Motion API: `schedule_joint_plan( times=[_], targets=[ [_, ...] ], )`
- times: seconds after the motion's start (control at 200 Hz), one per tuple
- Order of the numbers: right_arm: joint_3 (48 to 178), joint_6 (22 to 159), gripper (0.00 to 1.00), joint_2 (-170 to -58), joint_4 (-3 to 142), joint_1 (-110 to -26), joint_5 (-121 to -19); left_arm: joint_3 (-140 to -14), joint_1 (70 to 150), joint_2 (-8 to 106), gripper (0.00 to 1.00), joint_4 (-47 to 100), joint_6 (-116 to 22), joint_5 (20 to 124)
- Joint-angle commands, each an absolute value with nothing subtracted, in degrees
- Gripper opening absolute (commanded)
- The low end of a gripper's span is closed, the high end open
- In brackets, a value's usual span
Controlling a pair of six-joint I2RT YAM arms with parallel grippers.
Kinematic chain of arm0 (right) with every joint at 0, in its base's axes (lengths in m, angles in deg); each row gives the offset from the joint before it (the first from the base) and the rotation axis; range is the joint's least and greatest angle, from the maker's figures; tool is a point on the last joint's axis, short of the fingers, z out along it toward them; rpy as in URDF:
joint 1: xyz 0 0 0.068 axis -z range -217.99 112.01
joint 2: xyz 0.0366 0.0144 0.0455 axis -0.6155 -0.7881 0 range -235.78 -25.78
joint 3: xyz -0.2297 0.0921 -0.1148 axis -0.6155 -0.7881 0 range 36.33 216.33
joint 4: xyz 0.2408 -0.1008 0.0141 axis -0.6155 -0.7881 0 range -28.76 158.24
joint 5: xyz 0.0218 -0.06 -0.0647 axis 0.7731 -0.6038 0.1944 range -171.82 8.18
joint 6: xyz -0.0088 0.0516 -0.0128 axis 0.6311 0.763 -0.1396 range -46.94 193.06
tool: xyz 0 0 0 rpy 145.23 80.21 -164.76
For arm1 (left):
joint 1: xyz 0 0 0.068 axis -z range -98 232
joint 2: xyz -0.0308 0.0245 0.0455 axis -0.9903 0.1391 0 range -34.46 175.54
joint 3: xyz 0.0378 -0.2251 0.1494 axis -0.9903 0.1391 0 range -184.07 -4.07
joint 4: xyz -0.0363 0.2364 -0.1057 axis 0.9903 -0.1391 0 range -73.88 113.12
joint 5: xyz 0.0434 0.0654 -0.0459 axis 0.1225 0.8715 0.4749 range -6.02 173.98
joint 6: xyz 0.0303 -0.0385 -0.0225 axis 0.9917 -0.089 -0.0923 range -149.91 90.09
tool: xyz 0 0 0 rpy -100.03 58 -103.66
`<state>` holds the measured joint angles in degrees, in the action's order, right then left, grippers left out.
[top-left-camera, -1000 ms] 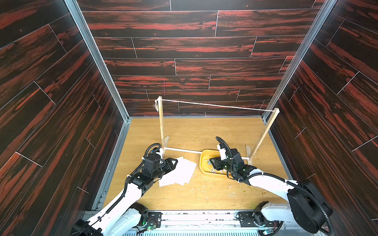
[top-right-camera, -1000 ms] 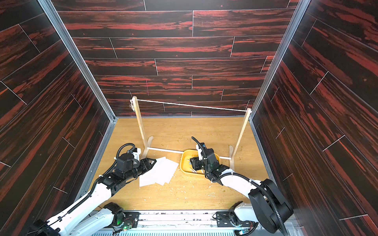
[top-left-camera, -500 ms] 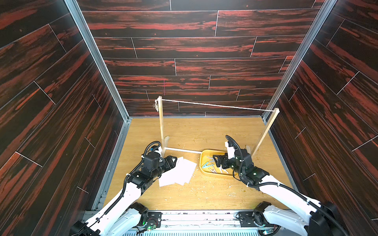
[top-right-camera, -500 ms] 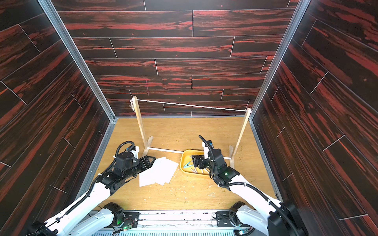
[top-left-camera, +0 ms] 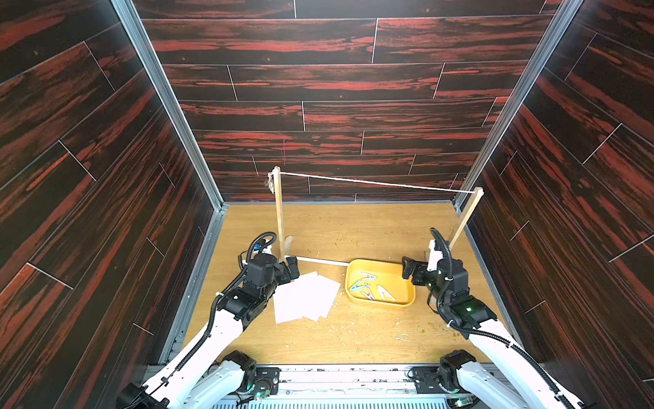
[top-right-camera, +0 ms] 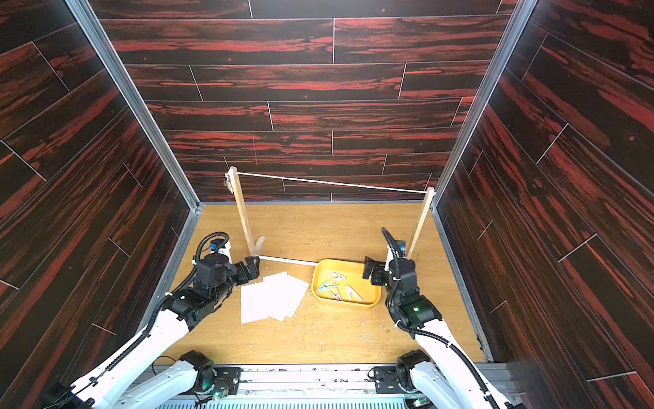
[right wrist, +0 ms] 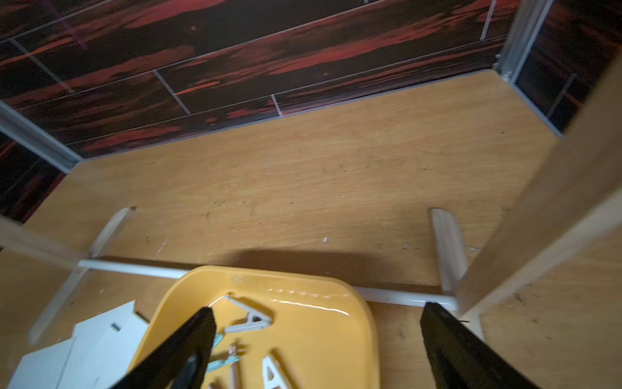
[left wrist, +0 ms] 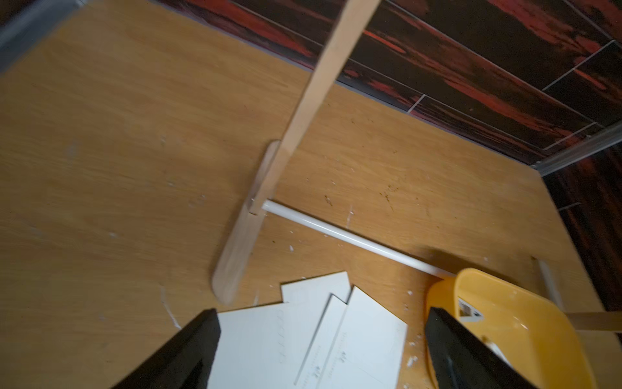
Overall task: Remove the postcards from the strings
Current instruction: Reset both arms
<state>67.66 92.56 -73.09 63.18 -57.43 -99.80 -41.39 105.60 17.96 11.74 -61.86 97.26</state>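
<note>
postcards (top-left-camera: 306, 297): flat on counter (top-left-camera: 354, 226), overlapping, in front of base rod (top-left-camera: 320, 261), just left of tray (top-left-camera: 382, 303)
tray: on counter, far edge against base rod
clothespins (top-left-camera: 368, 287): in tray
strings (top-left-camera: 375, 183): overhead between uprights (top-left-camera: 279, 212), above base rod, behind postcards

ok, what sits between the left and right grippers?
Between the left gripper and the right gripper lie the loose postcards, then the yellow tray holding clothespins; both top views show it.

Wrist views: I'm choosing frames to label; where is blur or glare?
Left wrist view: the pale wooden foot slat smears at its near end. Right wrist view: a glare streak on the shallow yellow plastic tray; the near pale wooden upright is soft.
</note>
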Motion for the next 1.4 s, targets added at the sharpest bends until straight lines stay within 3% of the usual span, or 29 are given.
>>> schedule_joint_plan(
  times=[0.0,0.12,0.321,0.541,0.671,0.822,0.987,1.273,1.338,1.393],
  targets=[
    [65.46,92.1,0.99,-74.47,64.08,-53.74,-102.37,-38.14,105.63,15.67,1.0,15.22,-55.36,109.65],
    [62.32,88.64,0.99,-78.17,72.56,-52.49,-104.77,-34.33,105.42,15.87,1.0,21.38,-50.92,117.87],
    [59.05,84.64,0.99,-85.21,86.01,-52.01,-112.0,-34.03,100.55,22.72,1.0,25.56,-49.71,120.45],
    [60.07,82.41,0.99,-89.99,92.2,-47.69,-107.15,-32.66,96.17,27.72,1.0,35.47,-47.15,119.11],
    [54.59,75.31,0.99,-94.9,107.93,-47.18,-107.97,-32.76,93.26,30.83,1.0,39.39,-44.81,119.11],
    [51.16,76.43,0.99,-101.4,122.08,-45.21,-106.87,-32.42,90.94,35.63,1.0,47.38,-39.78,119.54],
    [51.73,73.08,0.99,-105.1,128.16,-44.71,-105.19,-31.7,88.23,42.97,1.0,55.81,-36.59,119.31],
    [45.51,72.66,0.99,-117.98,154.62,-39.03,-95.56,-22.62,84.9,54.11,1.0,82.87,-35.79,112.39],
    [46.44,73.05,0.98,-115.91,148.63,-38.25,-92.56,-21.9,84.9,57.61,1.0,90.4,-33.95,111.86],
    [48.64,73.07,0.98,-116.38,145.7,-37.86,-91.76,-23.87,84.89,56.19,1.0,82.86,-34.85,111.3]
  ],
)
